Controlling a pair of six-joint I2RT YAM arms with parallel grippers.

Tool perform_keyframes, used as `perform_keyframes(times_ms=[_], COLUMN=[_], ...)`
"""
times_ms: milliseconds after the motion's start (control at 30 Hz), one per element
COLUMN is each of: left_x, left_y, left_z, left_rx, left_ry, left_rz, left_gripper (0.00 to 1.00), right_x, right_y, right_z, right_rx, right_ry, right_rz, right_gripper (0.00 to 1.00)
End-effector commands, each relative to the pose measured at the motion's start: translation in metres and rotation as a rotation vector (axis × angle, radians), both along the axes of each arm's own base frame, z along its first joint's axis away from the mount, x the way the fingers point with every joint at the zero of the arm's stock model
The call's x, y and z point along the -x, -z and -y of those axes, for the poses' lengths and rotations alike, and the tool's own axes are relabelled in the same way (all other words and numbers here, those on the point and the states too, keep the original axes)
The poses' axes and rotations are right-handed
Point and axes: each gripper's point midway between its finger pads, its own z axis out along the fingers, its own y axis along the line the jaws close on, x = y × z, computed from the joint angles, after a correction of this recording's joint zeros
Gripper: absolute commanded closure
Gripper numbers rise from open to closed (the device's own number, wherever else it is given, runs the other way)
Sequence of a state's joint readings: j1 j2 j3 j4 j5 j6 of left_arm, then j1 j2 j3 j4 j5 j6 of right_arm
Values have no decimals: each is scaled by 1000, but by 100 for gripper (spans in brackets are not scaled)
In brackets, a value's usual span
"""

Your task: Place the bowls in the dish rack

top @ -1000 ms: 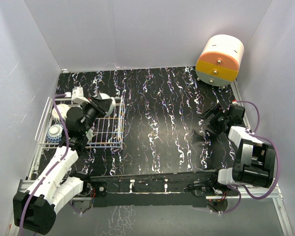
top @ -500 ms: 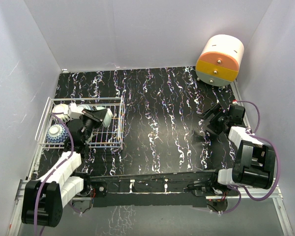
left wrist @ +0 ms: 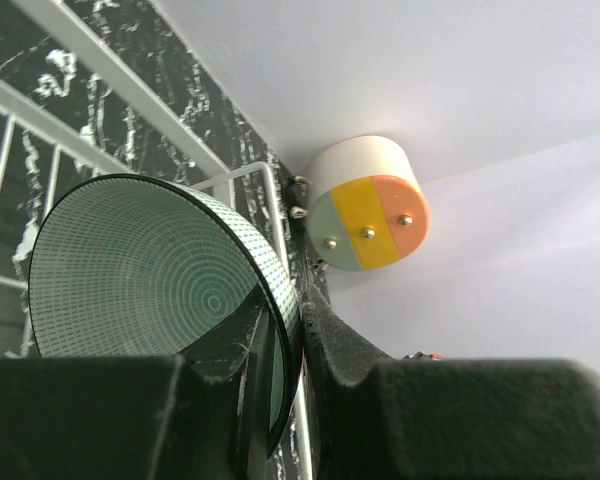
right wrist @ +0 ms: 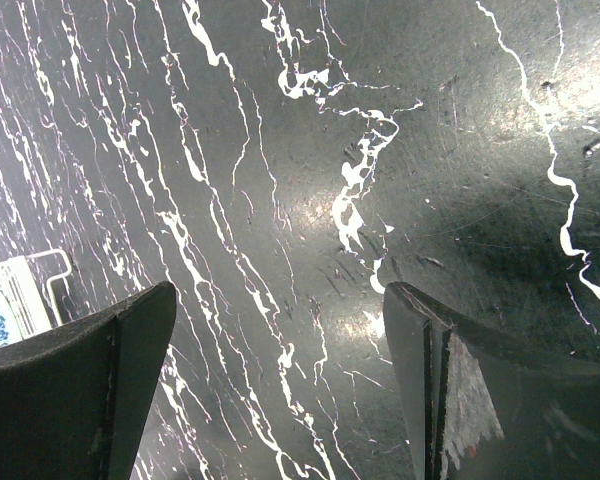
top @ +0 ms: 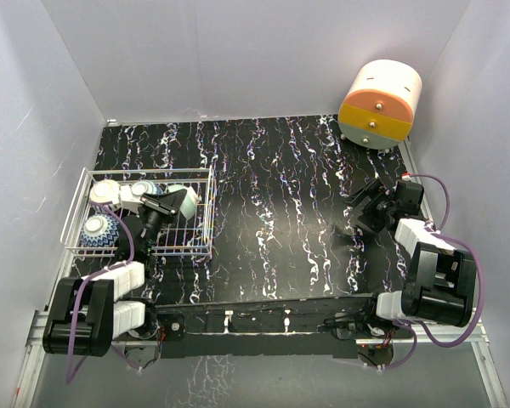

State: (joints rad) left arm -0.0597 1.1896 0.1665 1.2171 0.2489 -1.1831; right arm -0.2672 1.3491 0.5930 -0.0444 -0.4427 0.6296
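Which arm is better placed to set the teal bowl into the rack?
Left. The left claw grips the teal bowl by its rim over the dish rack; the right claw is open, empty, far off.

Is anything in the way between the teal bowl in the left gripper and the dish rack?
Nothing visible. The teal bowl hangs over the rack's bare right half; the other bowls sit toward its left side.

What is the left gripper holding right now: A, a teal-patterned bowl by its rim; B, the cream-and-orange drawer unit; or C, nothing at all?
A: in the left wrist view the left gripper pinches the rim of the teal bowl.
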Motion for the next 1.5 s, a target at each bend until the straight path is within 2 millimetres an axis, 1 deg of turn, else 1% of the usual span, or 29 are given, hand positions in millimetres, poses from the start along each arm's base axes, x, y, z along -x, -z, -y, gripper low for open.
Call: perform_keyframes(times_ms=[0, 233, 400, 433, 467, 567, 633, 667, 733, 767, 833, 933, 1067, 1200, 1333, 1467], left_x=[2, -11, -15, -16, -16, -16, -13, -10, -6, -5, -1, 4, 10, 11, 12, 12], left_y=[-42, -21, -9, 0, 1, 25, 35, 37, 48, 49, 57, 67, 83, 87, 84, 73], left_z=[2, 3, 2, 2, 0, -6, -11, -15, -22, -24, -29, -34, -34, -35, -46, -62], left_rx=[49, 142, 170, 169, 164, 139, 101, 77, 18, -12, -60, -45, -5, -2, -75, -182], left_ry=[39, 60, 68, 65, 58, 35, 11, -7, -37, -49, -62, -66, -55, -59, -99, -164], left_rz=[177, 146, 103, 58, 48, -90, -158, -187, -269, -295, -353, -401, -435, -449, -470, -500], left_gripper=[100, 100, 100, 100, 100, 100, 93, 89, 82, 77, 72, 70, 70, 68, 67, 58], right_x=[-12, -13, -13, -13, -13, -13, -14, -14, -14, -14, -14, -13, -12, -12, -12, -12], right_y=[-9, -9, -7, -6, -5, -3, -2, -1, 0, 0, 1, 1, 0, -1, 0, 0], right_z=[2, 2, 2, 3, 2, 2, 1, 1, 1, 0, 0, -1, -1, -1, -1, -2], right_rx=[31, 34, 37, 37, 35, 30, 29, 29, 28, 28, 27, 27, 31, 34, 33, 31], right_ry=[-10, -11, -9, -9, -9, -9, -10, -11, -10, -11, -12, -14, -14, -14, -14, -16], right_rz=[56, 55, 51, 49, 48, 44, 43, 42, 42, 43, 41, 40, 43, 44, 42, 42], right_gripper=[13, 13, 13, 13, 13, 14, 14, 14, 14, 14, 14, 14, 14, 14, 14, 14])
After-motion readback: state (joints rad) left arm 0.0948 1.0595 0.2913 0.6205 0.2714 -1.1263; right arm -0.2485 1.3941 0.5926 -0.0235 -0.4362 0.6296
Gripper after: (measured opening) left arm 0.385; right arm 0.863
